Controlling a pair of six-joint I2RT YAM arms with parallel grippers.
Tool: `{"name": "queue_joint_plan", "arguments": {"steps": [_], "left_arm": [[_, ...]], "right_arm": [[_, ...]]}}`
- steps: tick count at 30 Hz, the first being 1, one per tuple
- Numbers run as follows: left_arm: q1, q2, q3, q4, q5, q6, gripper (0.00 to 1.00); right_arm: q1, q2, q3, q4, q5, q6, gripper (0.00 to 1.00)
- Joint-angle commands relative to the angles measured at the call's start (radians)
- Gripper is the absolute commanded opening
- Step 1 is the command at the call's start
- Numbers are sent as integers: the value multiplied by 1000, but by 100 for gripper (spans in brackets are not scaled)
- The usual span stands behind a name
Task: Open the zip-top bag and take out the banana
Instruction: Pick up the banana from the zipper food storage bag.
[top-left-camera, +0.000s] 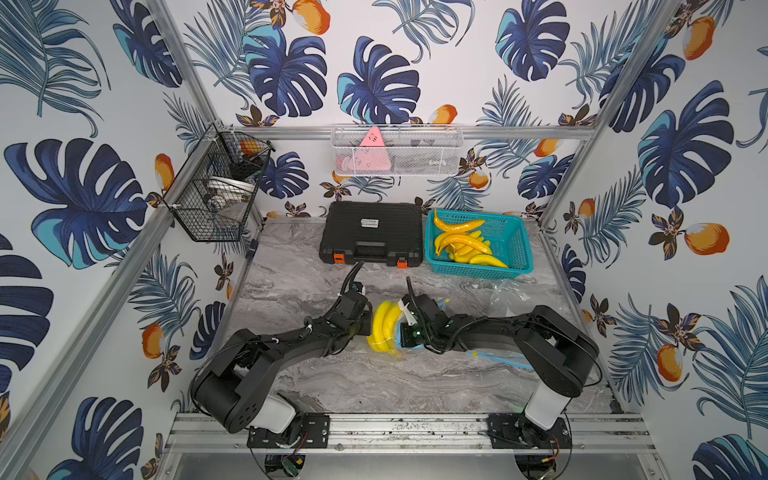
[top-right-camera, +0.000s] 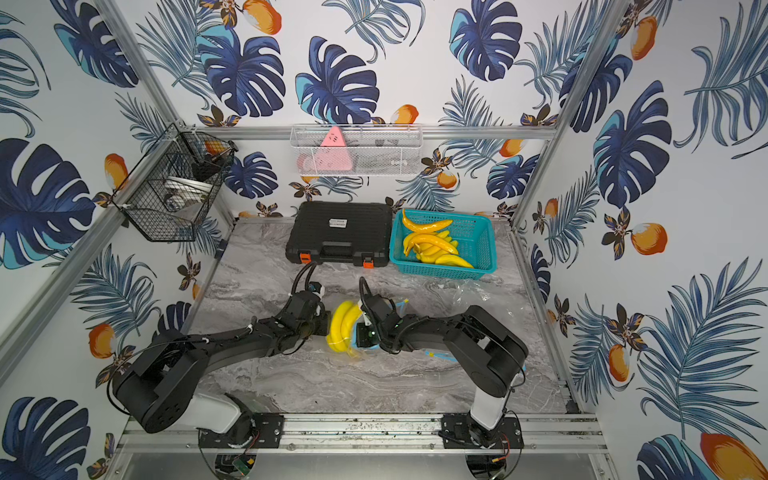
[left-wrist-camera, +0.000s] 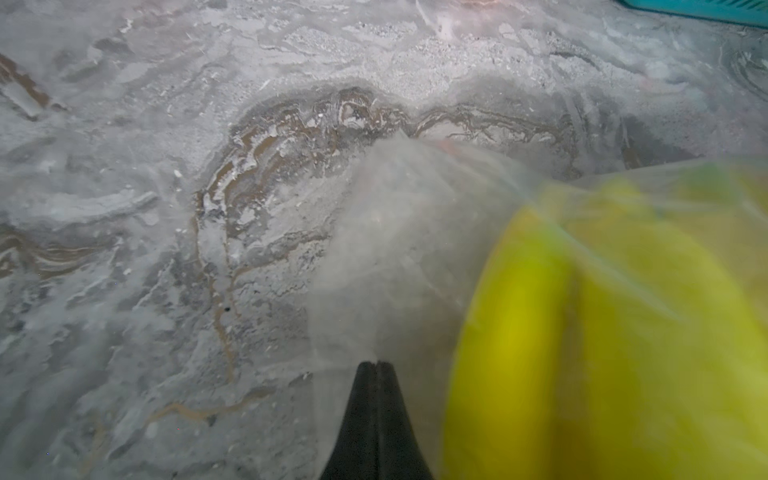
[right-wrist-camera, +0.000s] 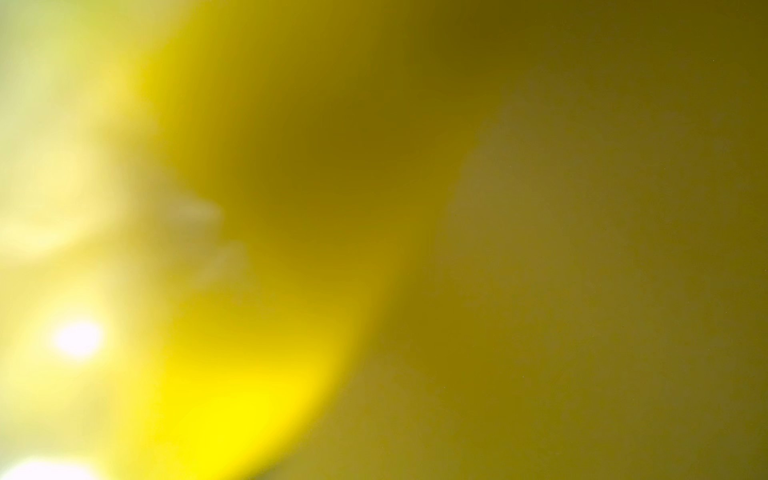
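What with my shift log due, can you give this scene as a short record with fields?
left gripper: shut on a fold of the zip-top bag
right gripper: against the banana bunch; jaws hidden, wrist view all yellow blur
banana bunch: on the table between both arms, bag film over it
at the back: black case, teal basket of more bananas

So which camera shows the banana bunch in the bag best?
The top views: both show the whole banana bunch, sharp and uncropped. The left wrist view catches only a blurred part of it behind the bag film. The right wrist view is just a yellow blur.
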Motion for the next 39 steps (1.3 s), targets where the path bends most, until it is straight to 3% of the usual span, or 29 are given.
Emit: {"name": "queue_joint_plan", "arguments": {"steps": [1,9,18,21,26,30,35,39], "left_arm": [[-3,0,-3,8,1,42,0],[-7,-69,-46,76,127,14,0],[-8,-265,-48,-168,221,-89,45],[-10,-242,-38,-193,308,-125,46],[-17,-256,-43,-281,264,-164,47],[-17,-295,-93,-202,314,-234,52],[-21,-210,-130,-76,371,-279,54],[-36,-210,-158,14,345,-336,63]], "right_arm": [[-73,-53,-37,-158,-219,36,32],[-99,-51,-8,-139,-212,30,31],[-100,-72,8,-214,-114,-7,29],[-99,-65,9,-206,-99,-6,28],[-99,-64,2,-174,-74,9,28],[-99,-52,2,-148,-68,16,28],[-88,-41,-3,-111,-71,32,27],[-83,-42,-7,-115,-61,30,28]]}}
